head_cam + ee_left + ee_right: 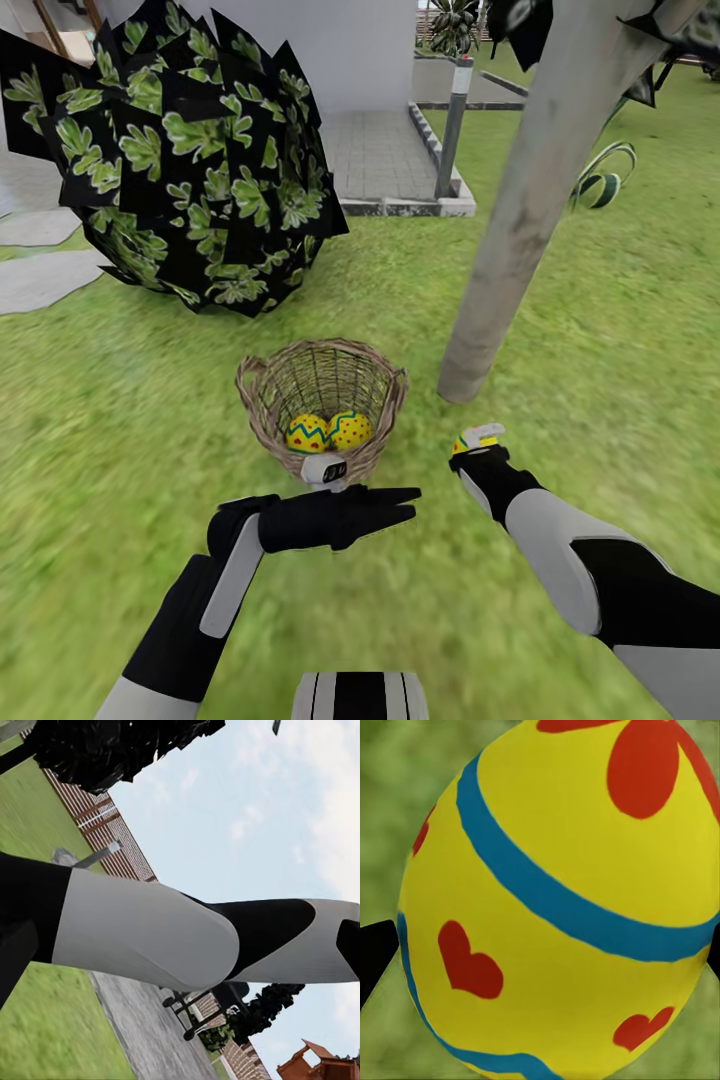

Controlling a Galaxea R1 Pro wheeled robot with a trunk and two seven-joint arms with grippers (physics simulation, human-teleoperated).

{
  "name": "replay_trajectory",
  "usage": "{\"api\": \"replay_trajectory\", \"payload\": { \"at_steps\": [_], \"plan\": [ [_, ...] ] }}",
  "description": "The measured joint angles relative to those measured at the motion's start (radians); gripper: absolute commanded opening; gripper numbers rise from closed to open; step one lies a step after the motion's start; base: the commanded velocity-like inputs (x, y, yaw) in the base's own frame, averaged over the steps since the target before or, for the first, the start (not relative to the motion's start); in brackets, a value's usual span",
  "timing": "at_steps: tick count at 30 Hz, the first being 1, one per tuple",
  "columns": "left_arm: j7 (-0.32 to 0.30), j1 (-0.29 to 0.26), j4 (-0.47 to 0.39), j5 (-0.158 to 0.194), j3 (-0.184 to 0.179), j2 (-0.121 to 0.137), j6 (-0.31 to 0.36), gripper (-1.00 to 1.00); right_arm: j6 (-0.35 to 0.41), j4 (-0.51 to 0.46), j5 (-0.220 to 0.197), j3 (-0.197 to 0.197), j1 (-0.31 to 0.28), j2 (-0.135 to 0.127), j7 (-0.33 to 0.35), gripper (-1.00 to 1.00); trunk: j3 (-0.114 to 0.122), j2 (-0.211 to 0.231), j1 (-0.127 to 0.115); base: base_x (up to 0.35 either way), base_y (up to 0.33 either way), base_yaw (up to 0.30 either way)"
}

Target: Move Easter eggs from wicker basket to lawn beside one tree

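Right wrist view: right gripper [478, 438] clenched around egg [562, 907]; left gripper's [400, 503] state unclear.

Round brown open-weave wicker basket [322, 412]: coarse woven cane, matt. Yellow egg with blue bands and red hearts [562, 907]: smooth, painted, faintly satin. Pale grey-beige straight tree trunk [540, 190]: smooth, matt. Mottled green lawn [110, 420]: rough grass.

Right tool [478, 440] clamped; left tool [405, 503] (sideways) unclear.

A yellow Easter egg [562, 907] looms close — blue bands, red hearts — against blurred green lawn [390, 802], dark fingertips [373, 952] flanking it.
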Motion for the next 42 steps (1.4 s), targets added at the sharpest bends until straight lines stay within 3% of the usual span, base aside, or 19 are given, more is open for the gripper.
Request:
{"api": "replay_trajectory", "payload": {
  "at_steps": [7, 13, 42],
  "plan": [
    [0.0, 0.005, 0.0, -0.001, 0.0, 0.0, -0.041, 1.0, -0.005, -0.006, -0.001, -0.001, 0.001, 0.0, 0.001, -1.0, -0.012, -0.001, 0.002, 0.009, 0.0, 0.0],
    [0.0, 0.005, 0.001, -0.001, 0.0, 0.0, -0.045, 1.0, -0.086, -0.015, -0.002, 0.0, 0.002, 0.0, 0.01, -1.0, -0.035, -0.002, 0.004, 0.0, 0.0, 0.0],
    [0.0, 0.005, 0.001, -0.001, 0.0, 0.0, -0.045, 1.0, -0.081, -0.018, -0.004, 0.0, 0.003, 0.002, 0.008, -1.0, -0.147, -0.009, 0.018, 0.0, 0.0, 0.0]
  ]
}}
